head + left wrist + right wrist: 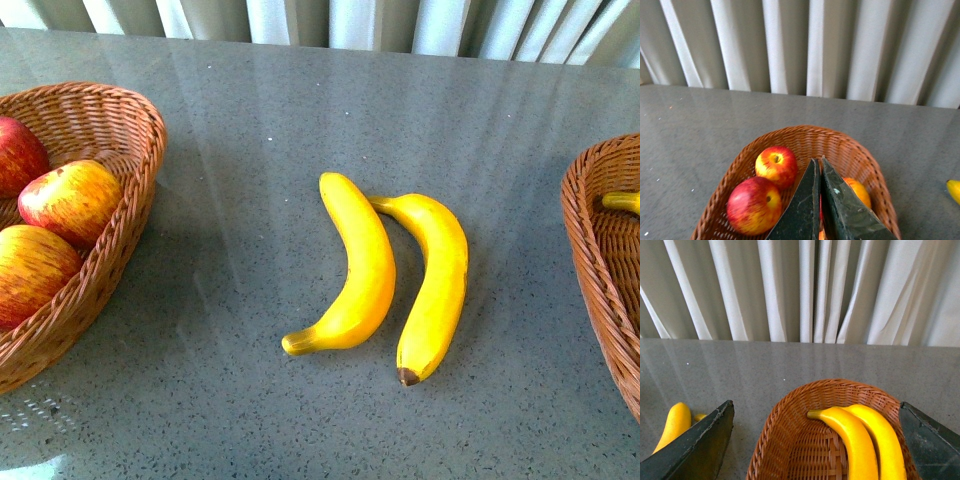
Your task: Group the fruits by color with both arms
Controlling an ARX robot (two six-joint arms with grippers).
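Two yellow bananas [362, 270] [437, 283] lie side by side on the grey table, mid-front view. At least four red-yellow apples [70, 202] sit in the left wicker basket [130, 215]. The left wrist view shows my left gripper [819, 165] shut and empty above that basket [860, 155], with apples [776, 165] [754, 205] beside it and one [859, 192] partly hidden behind its fingers. My right gripper [815, 415] hangs open over the right basket [790, 440], which holds two bananas [852, 440] [885, 435]. Neither arm appears in the front view.
The right basket [600, 260] sits at the front view's right edge with a banana tip [622, 201] showing inside. A pale pleated curtain [330, 22] runs along the table's far edge. One table banana [672, 425] shows left of the right gripper's finger.
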